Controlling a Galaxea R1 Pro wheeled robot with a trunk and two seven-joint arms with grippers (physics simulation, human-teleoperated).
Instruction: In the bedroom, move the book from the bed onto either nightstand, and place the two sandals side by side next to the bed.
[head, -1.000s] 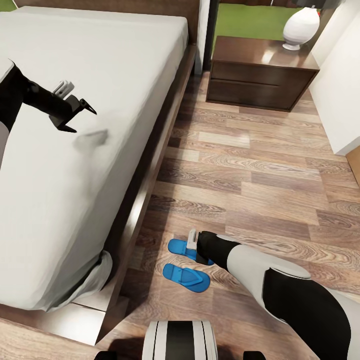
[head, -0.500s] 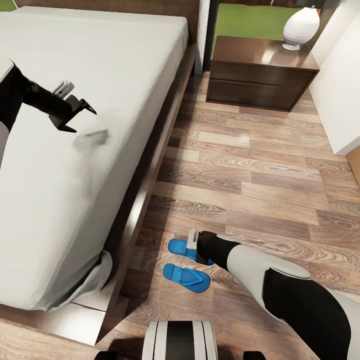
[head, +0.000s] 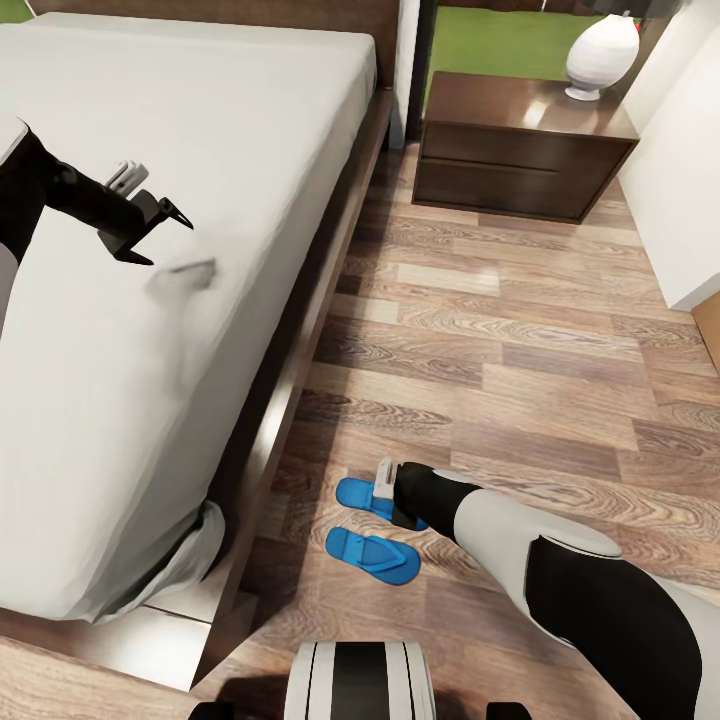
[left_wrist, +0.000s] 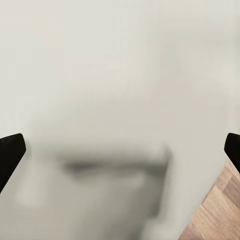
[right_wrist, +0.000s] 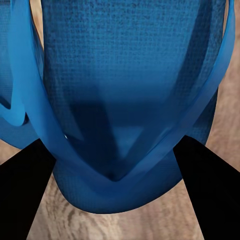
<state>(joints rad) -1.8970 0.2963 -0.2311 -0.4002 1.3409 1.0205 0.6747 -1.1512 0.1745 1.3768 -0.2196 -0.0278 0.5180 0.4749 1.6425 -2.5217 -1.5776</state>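
Two bright blue sandals lie close together on the wood floor beside the bed (head: 300, 330). The nearer sandal (head: 372, 554) lies free. My right gripper (head: 386, 492) is down at the farther sandal (head: 357, 494); in the right wrist view that sandal (right_wrist: 125, 100) sits between the two black fingers (right_wrist: 27, 190), which press against its edges. Over the off-white mattress my left gripper (head: 160, 232) hovers open and holds nothing; its fingertips (left_wrist: 11, 150) stand far apart above bare mattress. A nightstand (head: 520, 150) stands by the head of the bed. The book is out of view.
A white vase-shaped lamp base (head: 602, 55) sits on the nightstand's top. A white wall or cabinet (head: 685, 190) bounds the floor on the right. Open wood floor (head: 520, 360) stretches between the bed and that wall. My own base (head: 362, 680) shows at the lower edge.
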